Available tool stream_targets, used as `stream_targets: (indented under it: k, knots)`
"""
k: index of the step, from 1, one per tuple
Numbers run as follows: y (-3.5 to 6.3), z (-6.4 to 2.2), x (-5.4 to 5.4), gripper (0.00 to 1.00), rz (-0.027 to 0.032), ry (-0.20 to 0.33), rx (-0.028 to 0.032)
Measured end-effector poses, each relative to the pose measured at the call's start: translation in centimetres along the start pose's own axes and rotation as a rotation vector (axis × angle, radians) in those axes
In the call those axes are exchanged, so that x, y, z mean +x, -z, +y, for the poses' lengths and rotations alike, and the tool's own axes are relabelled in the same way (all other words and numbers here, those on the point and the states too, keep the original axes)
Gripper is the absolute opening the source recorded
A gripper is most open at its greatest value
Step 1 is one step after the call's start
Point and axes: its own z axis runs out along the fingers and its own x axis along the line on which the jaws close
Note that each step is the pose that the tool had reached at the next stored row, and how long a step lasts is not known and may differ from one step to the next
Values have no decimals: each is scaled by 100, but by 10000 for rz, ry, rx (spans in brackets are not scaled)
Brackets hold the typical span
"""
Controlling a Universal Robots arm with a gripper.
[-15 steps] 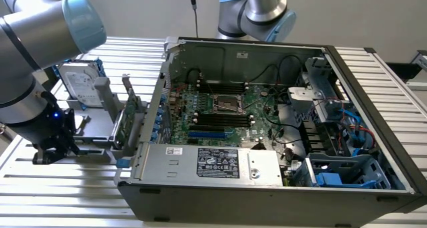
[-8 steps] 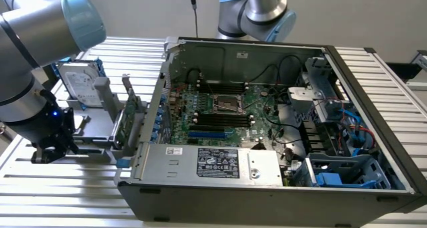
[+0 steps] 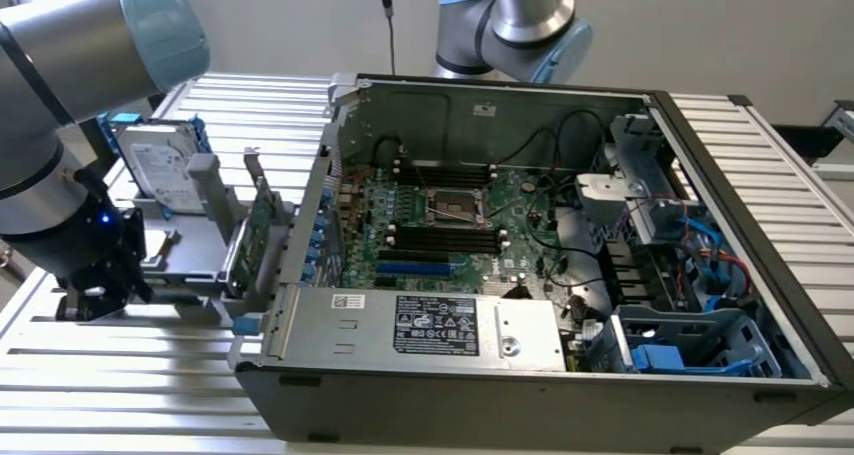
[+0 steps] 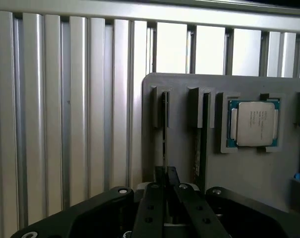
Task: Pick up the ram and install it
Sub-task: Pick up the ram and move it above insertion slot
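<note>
The ram stands on its thin edge in a slot of the grey holder tray. My gripper sits right over the stick's near end, with its two dark fingers pressed together on that edge. A second stick stands in the neighbouring slot. In the exterior view my gripper is low over the holder tray, at the exterior view's left of the open computer case. The motherboard's dark memory slots lie inside the case.
A square silver processor chip rests in a pocket of the tray. A hard drive and an upright green expansion card stand on the holder between me and the case wall. A second arm is behind the case. The table is ribbed aluminium.
</note>
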Motion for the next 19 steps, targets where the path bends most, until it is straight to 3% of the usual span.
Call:
stream_targets:
  k: [13,19]
  knots:
    - [430,-8,-50,14,-4,-25,-218]
    - [698,-26,-81,14,-6,-36,-309]
